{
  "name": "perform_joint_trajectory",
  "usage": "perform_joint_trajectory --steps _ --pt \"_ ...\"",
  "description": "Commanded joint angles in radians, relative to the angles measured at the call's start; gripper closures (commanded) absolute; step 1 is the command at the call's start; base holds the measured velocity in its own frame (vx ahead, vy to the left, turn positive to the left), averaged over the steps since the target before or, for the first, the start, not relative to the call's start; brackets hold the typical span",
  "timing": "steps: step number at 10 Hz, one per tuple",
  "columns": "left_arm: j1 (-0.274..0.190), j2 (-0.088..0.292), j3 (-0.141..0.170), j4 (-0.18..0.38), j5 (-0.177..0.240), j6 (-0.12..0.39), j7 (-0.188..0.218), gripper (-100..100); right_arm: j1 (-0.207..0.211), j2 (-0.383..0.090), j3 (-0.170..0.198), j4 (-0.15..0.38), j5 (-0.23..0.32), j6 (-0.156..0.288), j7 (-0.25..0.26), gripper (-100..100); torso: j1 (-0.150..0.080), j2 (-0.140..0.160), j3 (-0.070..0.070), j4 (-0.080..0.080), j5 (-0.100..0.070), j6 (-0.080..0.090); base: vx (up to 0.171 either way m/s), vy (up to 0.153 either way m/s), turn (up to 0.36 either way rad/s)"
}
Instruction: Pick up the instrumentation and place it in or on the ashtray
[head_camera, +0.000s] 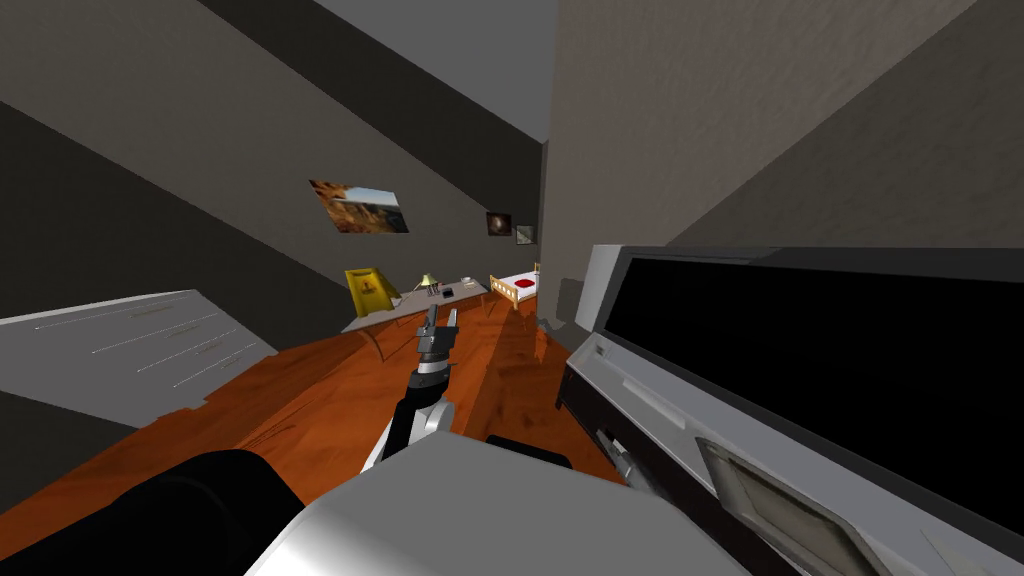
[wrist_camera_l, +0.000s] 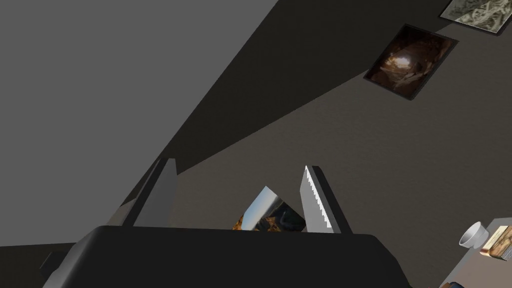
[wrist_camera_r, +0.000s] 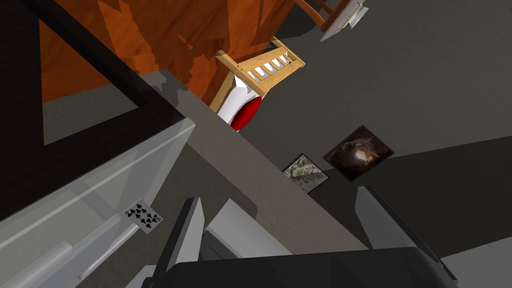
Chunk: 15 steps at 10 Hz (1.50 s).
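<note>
Over floor (head_camera: 330, 400), perhaps left gripper (head_camera: 442, 315), outstretched.

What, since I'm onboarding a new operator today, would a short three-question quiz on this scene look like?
1. True or false: the left gripper is shut on an object.
2. What colour is the pillow on the wooden bed? A blue, B red, C green.
3. Fill in: the right gripper has its fingers ____.
Key: 1 false, its fingers stand apart, holding nothing; 2 B; 3 open.
</note>
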Motion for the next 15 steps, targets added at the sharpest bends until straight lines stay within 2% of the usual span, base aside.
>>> perform_joint_trajectory --steps 1,2,3,4,5,6,7,8,9,10,11,13,14,15 --pt "0.000 0.000 0.000 0.000 0.000 0.000 0.000 0 -0.009 -0.029 0.026 0.050 0.018 0.002 0.019 -100 0.000 0.000 0.000 0.000 0.000 0.000 0.049 0.007 0.198" --pt "0.000 0.000 0.000 0.000 0.000 0.000 0.000 0 -0.009 -0.029 0.026 0.083 0.018 0.002 0.019 -100 0.000 -0.001 0.000 0.000 0.000 -0.001 0.059 0.008 0.171" --pt "0.000 0.000 0.000 0.000 0.000 0.000 0.000 0 -0.013 -0.055 0.052 0.122 0.036 0.002 0.041 -100 0.000 -0.002 -0.001 0.000 0.000 0.000 0.074 0.026 0.220" --pt "0.000 0.000 0.000 0.000 0.000 0.000 0.000 0 -0.013 -0.055 0.052 0.157 0.036 0.002 0.041 -100 0.001 -0.003 -0.001 0.000 0.000 -0.001 0.069 0.015 0.103" --pt "0.000 0.000 0.000 0.000 0.000 0.000 0.000 0 -0.017 -0.081 0.078 0.195 0.055 0.001 0.064 -100 0.001 -0.002 -0.001 -0.001 0.000 0.000 0.078 0.021 0.218" --pt "0.000 0.000 0.000 0.000 0.000 0.000 0.000 0 -0.017 -0.081 0.078 0.231 0.055 0.001 0.064 -100 0.001 -0.003 -0.002 -0.001 0.000 -0.001 0.075 0.000 0.112" --pt "0.000 0.000 0.000 0.000 0.000 0.000 0.000 0 -0.021 -0.106 0.104 0.269 0.074 0.000 0.086 -100 0.000 -0.003 -0.002 -0.001 0.000 0.000 0.083 0.007 0.175" --pt "0.000 0.000 0.000 0.000 0.000 0.000 0.000 0 -0.021 -0.106 0.104 0.306 0.074 0.000 0.086 -100 0.000 -0.004 -0.002 -0.001 0.000 -0.001 0.076 0.003 0.137" --pt "0.000 0.000 0.000 0.000 0.000 0.000 0.000 0 -0.024 -0.130 0.130 0.338 0.094 -0.001 0.109 -100 0.000 -0.003 -0.002 -0.001 0.000 0.000 0.083 -0.004 0.212" --pt "0.000 0.000 0.000 0.000 0.000 0.000 0.000 0 -0.024 -0.130 0.130 0.380 0.094 -0.001 0.109 -100 -0.001 -0.004 -0.002 -0.001 0.000 -0.001 0.075 -0.005 0.091" --pt "0.000 0.000 0.000 0.000 0.000 0.000 0.000 0 -0.028 -0.154 0.156 0.412 0.114 -0.002 0.132 -100 0.000 -0.003 -0.002 -0.001 0.000 0.000 0.085 0.000 0.174" --pt "0.000 0.000 0.000 0.000 0.000 0.000 0.000 0 -0.028 -0.154 0.156 0.454 0.114 -0.002 0.132 -100 0.000 -0.003 -0.002 -0.001 0.000 0.000 0.055 -0.008 0.040" --pt "0.000 0.000 0.000 0.000 0.000 0.000 0.000 0 -0.032 -0.178 0.182 0.502 0.134 -0.004 0.154 -100 0.000 -0.001 -0.001 0.000 0.000 0.000 0.069 0.008 0.138" --pt "0.000 0.000 0.000 0.000 0.000 0.000 0.000 0 -0.032 -0.178 0.182 0.509 0.134 -0.004 0.154 -100 0.001 -0.002 -0.001 0.000 0.000 0.000 0.074 -0.013 0.118"
